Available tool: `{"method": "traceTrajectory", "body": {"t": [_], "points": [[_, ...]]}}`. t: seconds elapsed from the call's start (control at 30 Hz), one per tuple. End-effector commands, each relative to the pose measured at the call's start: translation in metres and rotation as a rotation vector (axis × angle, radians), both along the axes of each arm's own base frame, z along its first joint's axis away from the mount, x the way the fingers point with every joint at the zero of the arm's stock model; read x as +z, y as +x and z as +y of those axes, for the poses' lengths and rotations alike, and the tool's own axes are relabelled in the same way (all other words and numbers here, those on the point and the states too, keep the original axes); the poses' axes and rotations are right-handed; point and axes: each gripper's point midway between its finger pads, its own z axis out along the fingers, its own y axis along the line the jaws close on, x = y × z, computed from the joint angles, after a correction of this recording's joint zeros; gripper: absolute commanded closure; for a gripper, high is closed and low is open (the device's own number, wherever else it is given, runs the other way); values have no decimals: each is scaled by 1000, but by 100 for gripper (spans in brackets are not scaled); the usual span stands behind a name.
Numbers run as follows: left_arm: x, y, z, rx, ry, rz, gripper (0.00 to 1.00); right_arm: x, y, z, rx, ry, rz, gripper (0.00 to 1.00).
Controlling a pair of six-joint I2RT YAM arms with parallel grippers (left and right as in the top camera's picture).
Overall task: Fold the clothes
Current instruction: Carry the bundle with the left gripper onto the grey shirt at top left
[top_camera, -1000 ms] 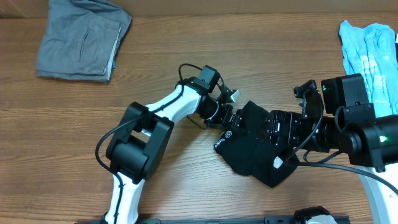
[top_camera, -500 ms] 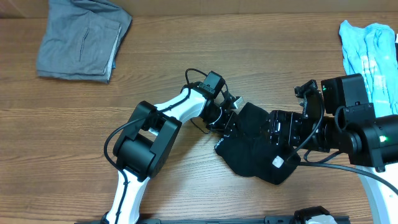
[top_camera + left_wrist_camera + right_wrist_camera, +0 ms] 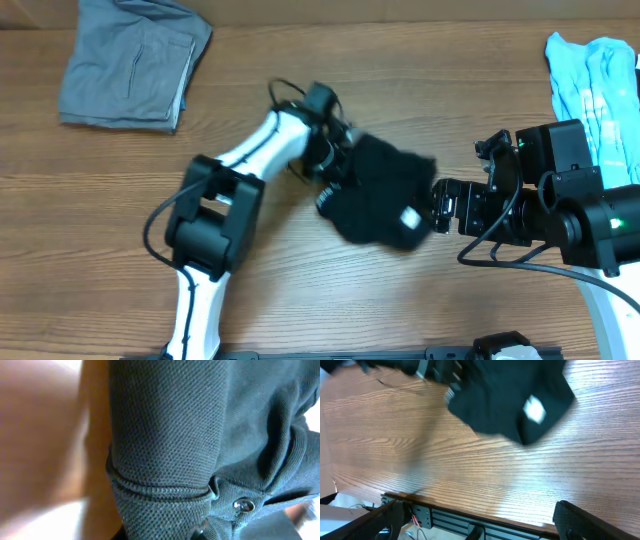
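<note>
- Centre of the overhead frame: black T-shirt (image 3: 375, 190) is folded into a compact packet, which the left gripper is moving, white tag (image 3: 408, 217) up; a flat panel with fairly straight edges shows.
- The left gripper (image 3: 335, 160) is at the packet's left edge. Bunched fabric fills its wrist view, so it reads as pinching the cloth.
- The right gripper (image 3: 477, 510) is spread wide and empty, just right of the packet.
- Judgement: late stage; folding looks done, and putting the packet away is left.
</note>
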Motion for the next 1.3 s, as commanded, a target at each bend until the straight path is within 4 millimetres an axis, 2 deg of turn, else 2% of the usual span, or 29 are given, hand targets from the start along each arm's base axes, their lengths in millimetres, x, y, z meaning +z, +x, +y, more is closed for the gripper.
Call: {"method": "traceTrajectory", "body": {"t": [0.0,0.13,0.2,0.4,0.43,0.57,0.6,0.7,0.8,1.0,1.07,1.2,1.27], "points": [[6,72,69,37,208,-236,96,5,-1,0,-14,3,-11,0],[14,112,109,41,309,-392,96,5,-2,0,-19,4,-6,0],[17,135,141,84,404,-469,96,5,-2,0,-21,4,-5,0],[30,171,187,106,473,-608,96,5,-2,-1,-65,14,16,0],[35,180,201,121,482,-643,96,4,-1,-3,-77,8,18,0],[42,193,233,154,548,-689,96,2,1,-4,-100,1,33,0],[45,196,253,172,605,-696,96,0,1,-4,-106,1,42,0],[53,199,283,215,676,-700,96,-2,4,-4,-118,1,56,0],[65,203,296,242,681,-707,96,-4,5,-4,-121,-3,68,0],[122,221,314,303,712,-782,96,-10,6,-4,-121,-11,99,0],[147,227,320,342,712,-815,96,-11,6,-4,-121,-14,109,0],[175,232,330,416,711,-851,96,-13,6,-6,-127,-30,113,0],[181,233,337,456,717,-855,96,-13,7,-6,-127,-30,113,0]]}}
